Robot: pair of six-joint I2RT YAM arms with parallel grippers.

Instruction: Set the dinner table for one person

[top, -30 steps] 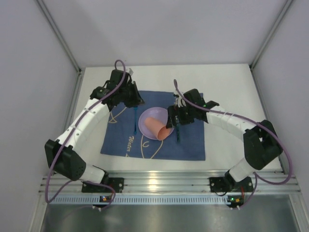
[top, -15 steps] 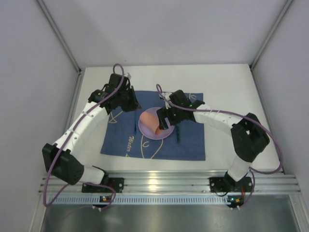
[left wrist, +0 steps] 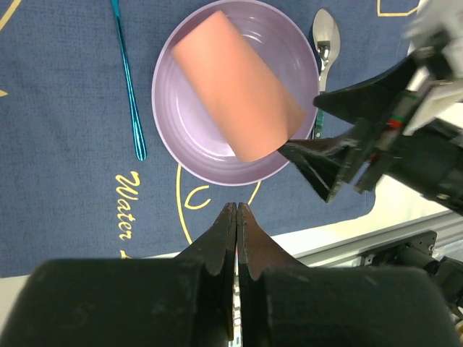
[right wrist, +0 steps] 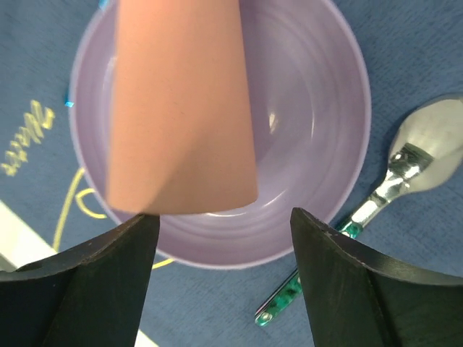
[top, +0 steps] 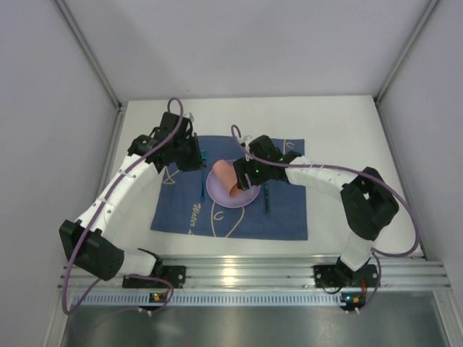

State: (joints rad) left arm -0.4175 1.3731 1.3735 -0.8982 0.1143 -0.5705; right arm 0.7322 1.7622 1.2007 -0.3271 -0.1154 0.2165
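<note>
On the dinner table [top: 340, 130] lies a blue mat [top: 282, 217] with a lilac bowl [top: 242, 199] [left wrist: 189, 126] [right wrist: 318, 123] on it. A salmon cup [top: 223, 176] [left wrist: 235, 87] [right wrist: 181, 108] lies on its side in the bowl. My right gripper [top: 244, 179] [right wrist: 224, 215] is open, one finger at the cup's open mouth and the other to the right of the cup, just above the bowl's rim. My left gripper [top: 200, 157] [left wrist: 236, 207] hovers shut and empty over the mat beside the bowl. A spoon [top: 266, 196] [left wrist: 323, 40] [right wrist: 419, 155] lies right of the bowl and a teal utensil [top: 200, 184] [left wrist: 129, 87] lies left of it.
Grey walls with metal posts enclose the table on the left, back and right. A ridged aluminium rail [top: 239, 271] runs along the near edge, carrying both arm bases. White tabletop shows around the mat on all sides.
My right gripper has moved left from the spoon's side to the cup in the bowl, and its jaws have narrowed. The cup has shifted in the bowl. The left arm drew back slightly.
</note>
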